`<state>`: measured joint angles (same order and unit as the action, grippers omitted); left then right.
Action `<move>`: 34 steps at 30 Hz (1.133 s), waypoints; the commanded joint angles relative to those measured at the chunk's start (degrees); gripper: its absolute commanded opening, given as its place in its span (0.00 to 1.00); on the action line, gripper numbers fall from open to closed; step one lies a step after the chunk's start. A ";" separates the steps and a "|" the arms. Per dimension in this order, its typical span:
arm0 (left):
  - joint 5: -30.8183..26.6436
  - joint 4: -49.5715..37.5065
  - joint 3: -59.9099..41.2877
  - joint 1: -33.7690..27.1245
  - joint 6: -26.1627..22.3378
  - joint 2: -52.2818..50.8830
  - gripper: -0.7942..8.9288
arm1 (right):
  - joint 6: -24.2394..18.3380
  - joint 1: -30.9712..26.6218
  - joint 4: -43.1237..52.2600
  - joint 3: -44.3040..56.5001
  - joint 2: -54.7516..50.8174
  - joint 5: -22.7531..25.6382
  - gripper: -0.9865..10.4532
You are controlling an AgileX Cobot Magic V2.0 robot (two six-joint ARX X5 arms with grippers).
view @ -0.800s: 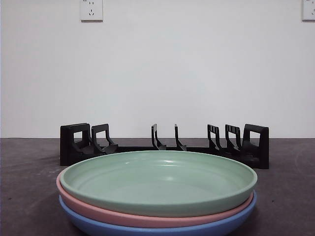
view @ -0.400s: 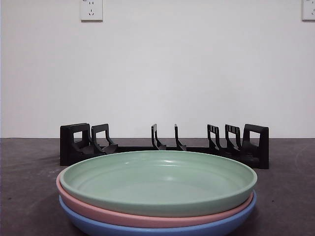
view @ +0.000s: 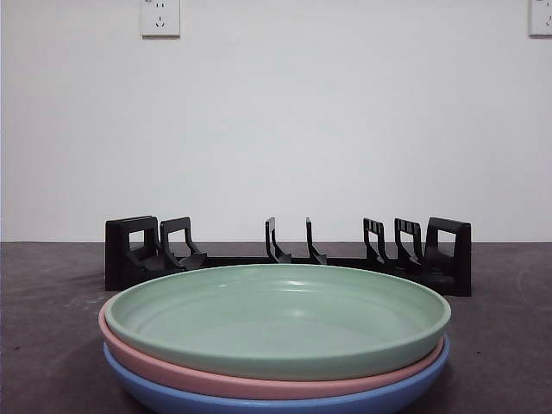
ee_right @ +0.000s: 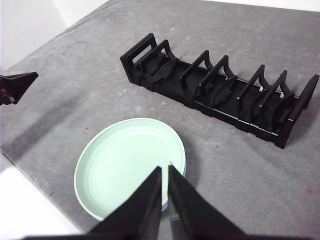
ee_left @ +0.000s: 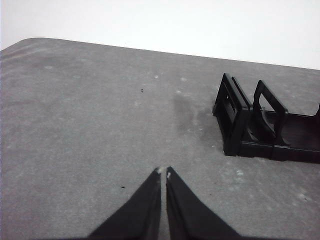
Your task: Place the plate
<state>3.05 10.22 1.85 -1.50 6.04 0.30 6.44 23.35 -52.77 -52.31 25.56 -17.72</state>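
Observation:
A green plate (view: 276, 315) lies on top of a pink plate (view: 172, 369) and a blue plate (view: 190, 401), stacked near the camera in the front view. A black dish rack (view: 289, 254) with empty slots stands behind the stack. In the right wrist view my right gripper (ee_right: 164, 169) is shut and empty, high above the green plate (ee_right: 125, 165), with the rack (ee_right: 220, 87) beyond. In the left wrist view my left gripper (ee_left: 163, 172) is shut and empty over bare table, apart from the rack's end (ee_left: 250, 120).
The table (view: 52, 345) is dark grey. A white wall with two sockets (view: 160, 17) stands behind it. The left gripper's tip (ee_right: 17, 85) shows at the edge of the right wrist view, and the table's near edge (ee_right: 30, 200) lies by the plates.

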 commanded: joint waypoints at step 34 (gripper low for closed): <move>-0.17 0.42 -1.14 -0.09 0.44 -0.11 0.10 | -4.96 -25.22 42.47 51.67 -25.35 16.35 0.10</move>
<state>3.01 10.22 1.85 -1.50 6.20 0.30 2.02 -2.07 -9.87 -0.97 0.32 -1.67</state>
